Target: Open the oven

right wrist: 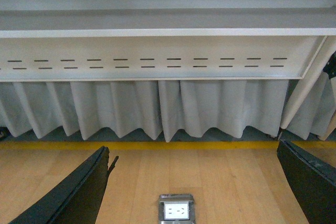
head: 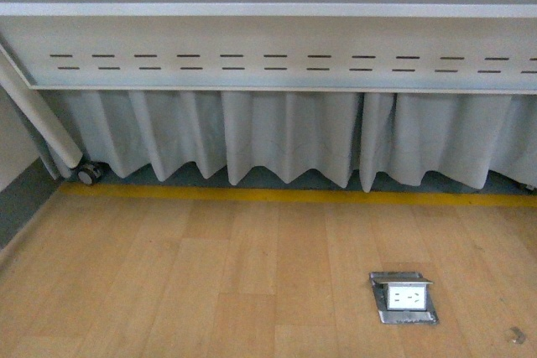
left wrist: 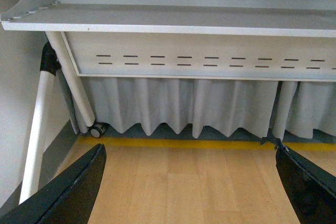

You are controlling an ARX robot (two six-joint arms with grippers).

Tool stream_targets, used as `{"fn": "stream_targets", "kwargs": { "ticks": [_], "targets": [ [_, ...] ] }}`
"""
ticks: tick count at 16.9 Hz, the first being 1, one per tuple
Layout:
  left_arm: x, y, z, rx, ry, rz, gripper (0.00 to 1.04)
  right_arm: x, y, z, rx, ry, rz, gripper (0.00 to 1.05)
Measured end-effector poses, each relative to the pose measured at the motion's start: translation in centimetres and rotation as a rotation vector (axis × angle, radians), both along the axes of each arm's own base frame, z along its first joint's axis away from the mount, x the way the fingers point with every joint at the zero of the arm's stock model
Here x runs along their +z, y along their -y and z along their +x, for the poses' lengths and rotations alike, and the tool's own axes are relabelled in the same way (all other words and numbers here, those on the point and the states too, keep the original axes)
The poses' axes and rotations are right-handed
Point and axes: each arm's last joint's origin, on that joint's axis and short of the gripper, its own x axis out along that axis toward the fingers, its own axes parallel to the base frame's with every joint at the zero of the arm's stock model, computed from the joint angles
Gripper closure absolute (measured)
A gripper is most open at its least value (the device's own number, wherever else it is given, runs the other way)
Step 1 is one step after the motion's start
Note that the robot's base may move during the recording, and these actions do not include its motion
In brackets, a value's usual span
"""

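Observation:
The oven is out of view in all three views. My left gripper [left wrist: 190, 182] is open and empty, its black fingers [left wrist: 68, 190] spread wide over bare wooden floor. My right gripper [right wrist: 193, 184] is open and empty too, its black fingers [right wrist: 73, 192] wide apart above the floor. Neither arm shows in the front view.
A white table's slotted front panel [head: 268, 60] spans the view, grey pleated cloth [head: 277, 144] hanging below it. A caster wheel [head: 89, 173] stands at the left leg. A yellow floor line [head: 294, 196] runs along it. A metal floor socket [head: 404, 297] shows also in the right wrist view [right wrist: 176, 209].

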Motion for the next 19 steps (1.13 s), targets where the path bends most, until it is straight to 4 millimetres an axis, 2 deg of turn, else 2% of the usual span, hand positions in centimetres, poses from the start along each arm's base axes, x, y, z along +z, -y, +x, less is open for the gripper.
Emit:
{"fn": "stream_targets", "kwargs": {
  "ticks": [19],
  "targets": [
    [0.01,0.00,0.00,0.000,0.001,0.000,0.07,0.01,0.00,0.00,0.000,0.001,0.000,0.06]
  ]
}}
